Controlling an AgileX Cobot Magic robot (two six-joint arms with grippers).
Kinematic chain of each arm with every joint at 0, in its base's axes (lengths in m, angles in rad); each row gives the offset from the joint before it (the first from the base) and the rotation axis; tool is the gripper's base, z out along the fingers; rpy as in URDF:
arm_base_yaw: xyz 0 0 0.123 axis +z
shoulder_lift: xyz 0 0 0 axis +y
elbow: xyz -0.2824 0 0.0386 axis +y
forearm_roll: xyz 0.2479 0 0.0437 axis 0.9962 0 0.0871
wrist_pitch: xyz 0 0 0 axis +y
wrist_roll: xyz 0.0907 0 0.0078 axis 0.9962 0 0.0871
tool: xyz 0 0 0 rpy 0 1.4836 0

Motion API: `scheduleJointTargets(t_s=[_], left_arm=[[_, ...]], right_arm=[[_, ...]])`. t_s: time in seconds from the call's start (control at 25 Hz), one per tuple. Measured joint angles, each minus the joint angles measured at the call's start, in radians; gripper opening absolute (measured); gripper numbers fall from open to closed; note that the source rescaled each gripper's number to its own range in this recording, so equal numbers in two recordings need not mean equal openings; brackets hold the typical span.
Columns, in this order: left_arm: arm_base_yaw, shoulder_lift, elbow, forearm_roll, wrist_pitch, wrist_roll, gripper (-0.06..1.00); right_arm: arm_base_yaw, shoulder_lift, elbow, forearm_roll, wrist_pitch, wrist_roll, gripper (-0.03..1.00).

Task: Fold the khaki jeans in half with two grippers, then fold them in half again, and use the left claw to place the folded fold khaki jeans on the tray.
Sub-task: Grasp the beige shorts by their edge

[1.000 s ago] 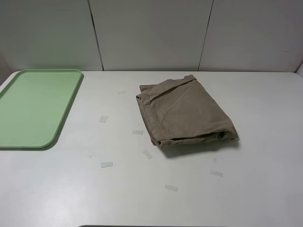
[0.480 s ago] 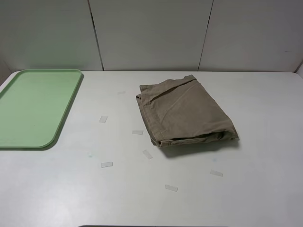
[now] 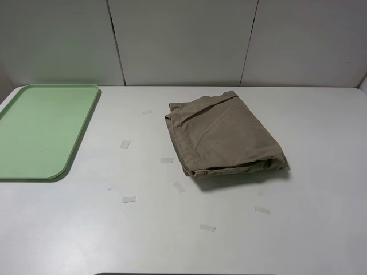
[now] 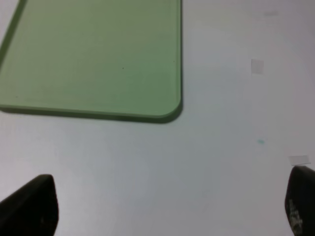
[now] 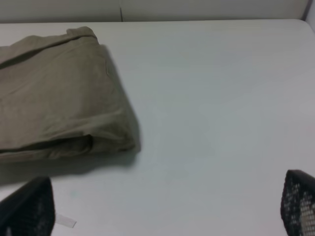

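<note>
The khaki jeans [image 3: 225,136] lie folded in a thick stack right of the table's middle; they also show in the right wrist view [image 5: 54,98]. The mint-green tray [image 3: 40,129] lies flat at the far left and holds nothing; it also shows in the left wrist view [image 4: 98,54]. Neither arm shows in the exterior view. My left gripper [image 4: 165,206] is open and empty, with its fingertips [image 4: 30,206] spread wide over bare table near the tray's corner. My right gripper [image 5: 162,209] is open and empty over bare table beside the jeans.
Several small clear tape pieces [image 3: 129,199] lie on the white table [image 3: 321,189] in front of and left of the jeans. Three show in the left wrist view [image 4: 257,65]. A grey panelled wall [image 3: 183,40] stands behind the table.
</note>
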Motion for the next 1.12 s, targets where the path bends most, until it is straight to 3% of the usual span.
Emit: scheduleJointTargets(t_s=[0.88,1.12], left_arm=[[0.000,0.003,-0.001,-0.003,0.000,0.000,0.90],[0.000,0.213,-0.110,-0.006,0.002,0.001,0.89]], right_arm=[[0.000,0.000,0.000,0.000,0.000,0.000,1.00],[0.000,0.000,0.000,0.001,0.000,0.000,1.00]])
